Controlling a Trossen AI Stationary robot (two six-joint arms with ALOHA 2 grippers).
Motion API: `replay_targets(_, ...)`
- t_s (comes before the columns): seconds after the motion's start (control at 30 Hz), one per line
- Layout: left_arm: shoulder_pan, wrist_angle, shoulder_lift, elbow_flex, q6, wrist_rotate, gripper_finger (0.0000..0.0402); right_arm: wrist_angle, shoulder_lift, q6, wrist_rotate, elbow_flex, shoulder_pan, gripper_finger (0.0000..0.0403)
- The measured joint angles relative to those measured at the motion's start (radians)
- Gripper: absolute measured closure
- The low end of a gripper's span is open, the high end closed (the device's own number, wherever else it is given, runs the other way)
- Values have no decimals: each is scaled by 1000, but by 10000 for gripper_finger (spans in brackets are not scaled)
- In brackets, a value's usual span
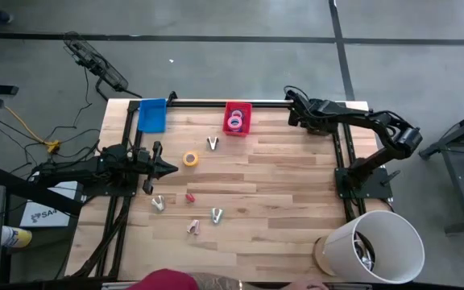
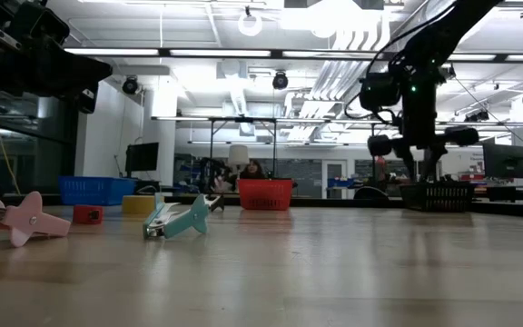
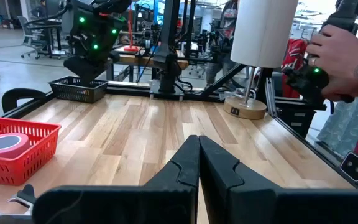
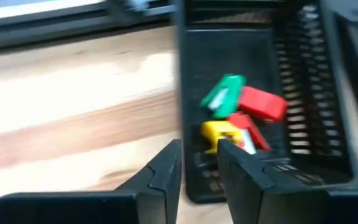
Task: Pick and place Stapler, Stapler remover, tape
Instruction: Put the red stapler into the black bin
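The left tool [image 1: 170, 168] is being kept clenched on nothing, its fingers pressed flat together above the surface [image 1: 280, 201]. Just beyond its tips, a yellow tape roll [image 1: 190, 159] is lying flat with its open centre facing up. Farther ahead and toward the far edge, a red basket [image 1: 238, 107] is holding more tape [image 1: 234, 122]: pink and blue rings are being seen lying flat, close together, and their exact number cannot be told.

Four claw-shaped staple removers are being counted on the surface. One [image 1: 213, 143] is lying ahead of the left tool near the red basket, and three are lying to its near side: two pale ones [image 1: 158, 202] [image 1: 217, 214] and a pink one [image 1: 193, 228]. In the low view a teal remover [image 2: 180, 220] is lying with its long axis across the picture. A small red stapler [image 1: 190, 196] is lying among them.

The right tool [image 4: 199, 149] is being held released, a narrow gap showing between its fingers, over a black basket [image 4: 328, 93]. Directly beyond its tips, four small staplers are lying in that basket: one green [image 4: 224, 93], two red [image 4: 263, 102] and one yellow [image 4: 219, 132].
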Motion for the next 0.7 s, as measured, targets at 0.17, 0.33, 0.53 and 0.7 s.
replay_targets(0.17, 0, 0, 0, 0, 0, 0, 401, 52, -25, -144, -24, 0, 44, 308)
replay_targets(0.33, 0, 0, 0, 0, 0, 0, 401, 78, -53, -290, -43, 0, 83, 308)
replay_targets(0.53, 0, 0, 0, 0, 0, 0, 401, 70, -90, -463, -125, 0, 123, 308)
replay_targets(0.7, 0, 0, 0, 0, 0, 0, 401, 72, -155, -573, -151, -28, 169, 308)
